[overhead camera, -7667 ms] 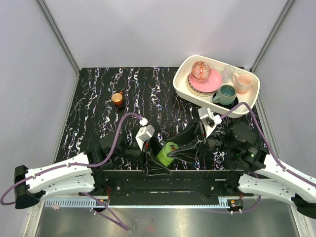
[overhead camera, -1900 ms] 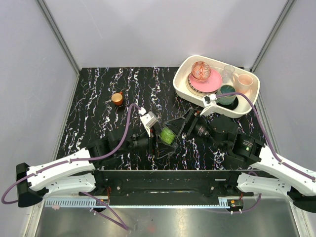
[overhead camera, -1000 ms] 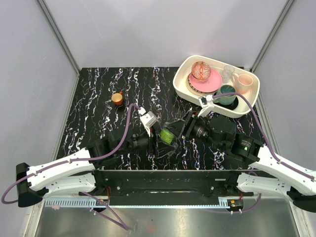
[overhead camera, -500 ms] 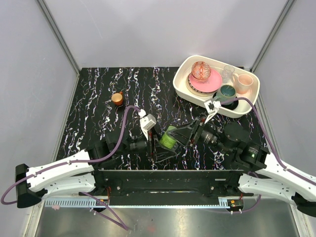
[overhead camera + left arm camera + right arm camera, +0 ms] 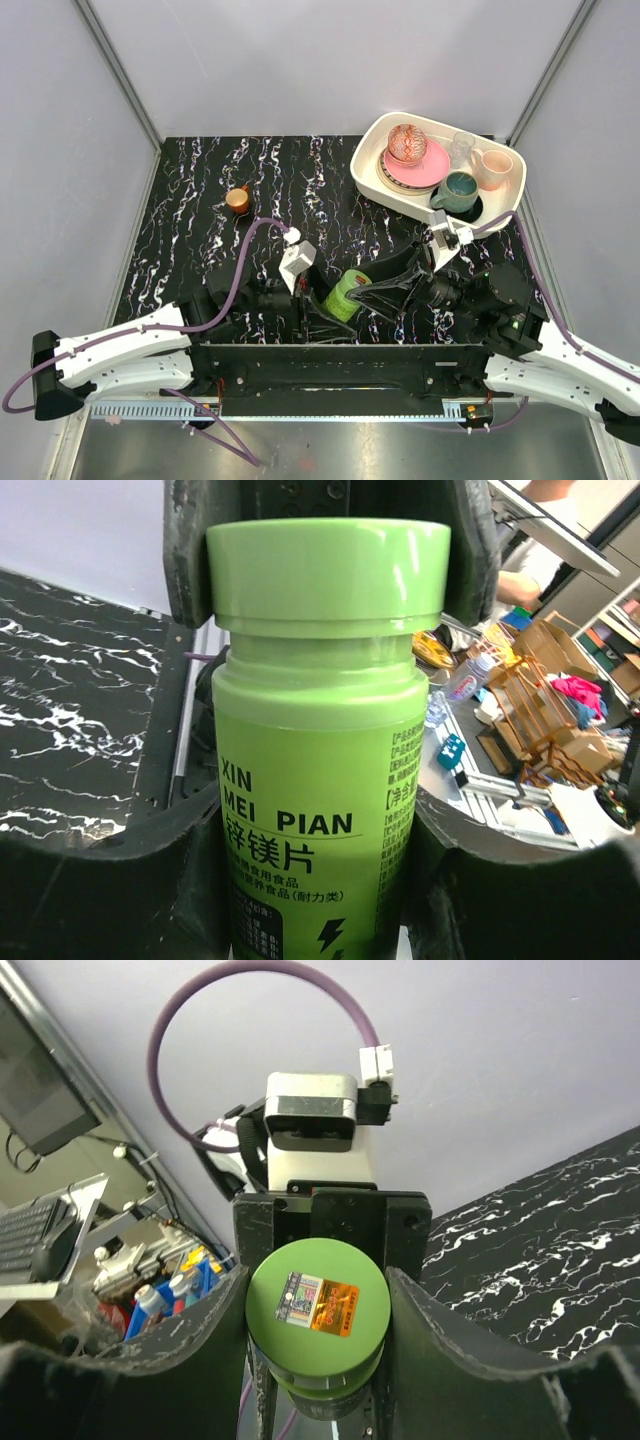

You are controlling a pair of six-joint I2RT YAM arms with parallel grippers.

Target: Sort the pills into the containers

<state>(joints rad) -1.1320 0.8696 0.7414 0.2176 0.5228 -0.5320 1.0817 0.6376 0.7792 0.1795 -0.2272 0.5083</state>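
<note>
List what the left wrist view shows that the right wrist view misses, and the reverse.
Only the left wrist view: the green bottle from the side, its label reading XIN MEI PIAN, and the left hand clasping the body.
Only the right wrist view: the top of the cap with its orange sticker, the white camera and the looping purple cable.
Both: the bottle, the right hand closed around its cap, and the black marbled table.
</note>
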